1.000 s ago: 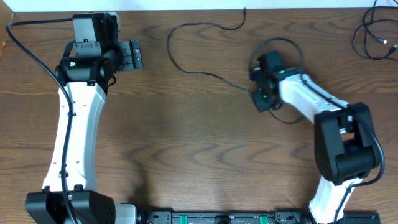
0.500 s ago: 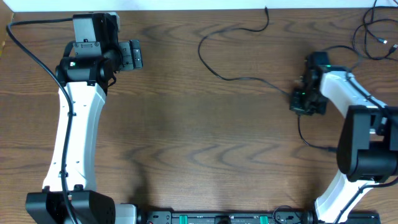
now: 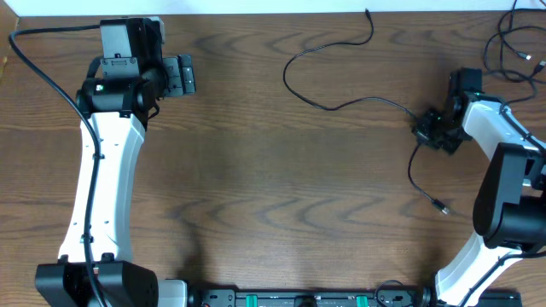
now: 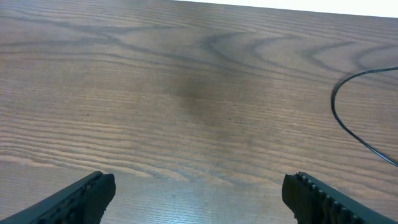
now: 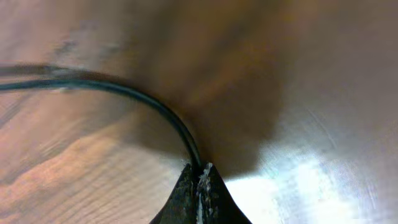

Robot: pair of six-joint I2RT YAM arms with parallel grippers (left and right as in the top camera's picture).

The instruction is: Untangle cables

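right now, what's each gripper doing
left gripper: open, holding nothing
right gripper: closed on the black cable

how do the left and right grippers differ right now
The left gripper is open, fingers spread wide; the right gripper is shut. The left gripper holds nothing; the right gripper pinches a black cable. The left gripper is over the table's left side, the right gripper near its right edge. Both are black and two-fingered.
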